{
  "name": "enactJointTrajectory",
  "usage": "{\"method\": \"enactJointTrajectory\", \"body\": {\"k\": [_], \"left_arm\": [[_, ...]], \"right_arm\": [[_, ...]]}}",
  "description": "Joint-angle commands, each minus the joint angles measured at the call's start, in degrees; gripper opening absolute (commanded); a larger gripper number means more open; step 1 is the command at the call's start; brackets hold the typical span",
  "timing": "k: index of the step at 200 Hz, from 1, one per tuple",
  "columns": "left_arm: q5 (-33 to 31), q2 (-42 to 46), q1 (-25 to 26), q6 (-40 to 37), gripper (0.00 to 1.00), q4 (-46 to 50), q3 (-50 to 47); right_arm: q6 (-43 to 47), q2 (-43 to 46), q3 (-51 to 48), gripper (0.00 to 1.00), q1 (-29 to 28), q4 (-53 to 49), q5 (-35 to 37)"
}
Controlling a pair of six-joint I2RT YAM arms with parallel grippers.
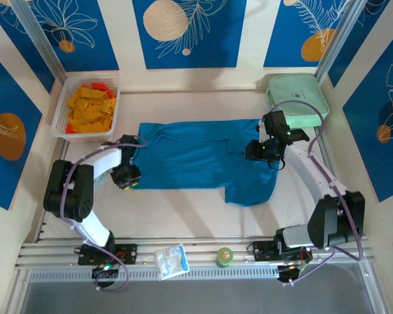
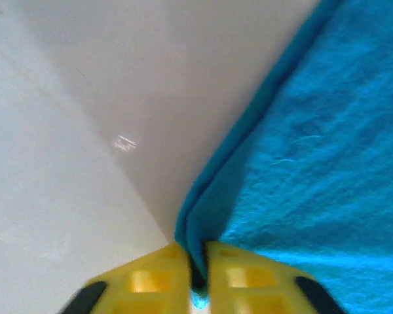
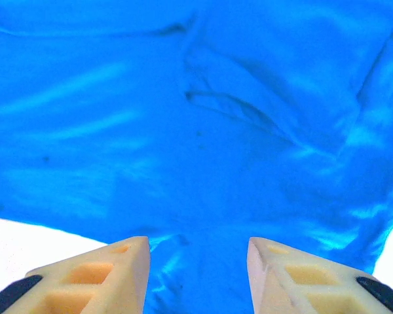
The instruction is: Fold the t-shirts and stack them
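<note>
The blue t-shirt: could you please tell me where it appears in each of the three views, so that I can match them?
Top external: t-shirt spread flat at the middle of the table.
Left wrist: t-shirt on the right side, its edge pinched in the shut left gripper.
Right wrist: t-shirt across the upper and middle picture, beyond the open right gripper.
Shared landmark: the white table bordering the t-shirt's edge.

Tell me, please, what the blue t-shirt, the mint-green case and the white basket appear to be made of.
The t-shirt: soft matte knit cloth, perhaps cotton; it lies limp and creased, with a fine fuzzy texture up close.
The mint-green case: probably hard smooth plastic; rounded corners, even surface, keeps its shape.
The white basket: likely thin plastic with latticed walls, though too small to be sure.
</note>
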State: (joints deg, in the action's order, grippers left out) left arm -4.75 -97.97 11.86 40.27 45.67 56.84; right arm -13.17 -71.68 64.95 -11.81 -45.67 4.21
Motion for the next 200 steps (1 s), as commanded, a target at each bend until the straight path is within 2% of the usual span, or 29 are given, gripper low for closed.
{"method": "enactJointTrajectory", "body": {"k": [1,18,36,58,77,95,118,137,165,200], "left_arm": [[2.9,-4.6,-0.3,-2.6,0.02,-12.7,1.1],[3.9,-5.0,-0.3,-3.4,0.0,-13.1,2.1],[4.5,-4.5,-0.3,-4.0,0.0,-13.7,2.3],[5.5,-3.3,-0.3,-4.7,0.0,-14.7,1.6],[6.0,-2.4,-0.3,-5.7,0.0,-15.1,1.3],[7.0,-2.0,-0.3,-6.6,0.0,-15.4,1.0],[8.5,-1.6,-0.3,-7.3,0.0,-16.3,0.7],[9.6,-1.1,-0.3,-7.8,0.0,-16.7,0.4],[10.3,0.0,-0.3,-8.3,0.0,-16.8,0.0],[9.4,2.3,-0.3,-8.8,0.0,-16.4,-0.9]], "right_arm": [[5.2,6.5,3.5,0.45,-0.5,2.2,-4.4],[10.1,8.9,6.4,0.49,-0.5,1.4,-6.3],[22.2,9.4,8.0,0.46,-2.9,-1.6,-8.5],[39.9,10.7,5.7,0.47,-9.0,-6.9,-0.8],[49.3,11.3,3.2,0.49,-11.8,-11.7,7.1],[56.7,13.5,-1.1,0.51,-18.4,-17.8,11.3],[61.3,16.2,-7.8,0.51,-24.5,-24.5,9.8],[63.1,17.1,-14.9,0.51,-28.2,-25.0,11.7],[63.8,15.5,-21.9,0.51,-30.1,-19.1,13.9],[61.0,8.7,-23.5,0.52,-31.2,-10.2,16.7]]}}
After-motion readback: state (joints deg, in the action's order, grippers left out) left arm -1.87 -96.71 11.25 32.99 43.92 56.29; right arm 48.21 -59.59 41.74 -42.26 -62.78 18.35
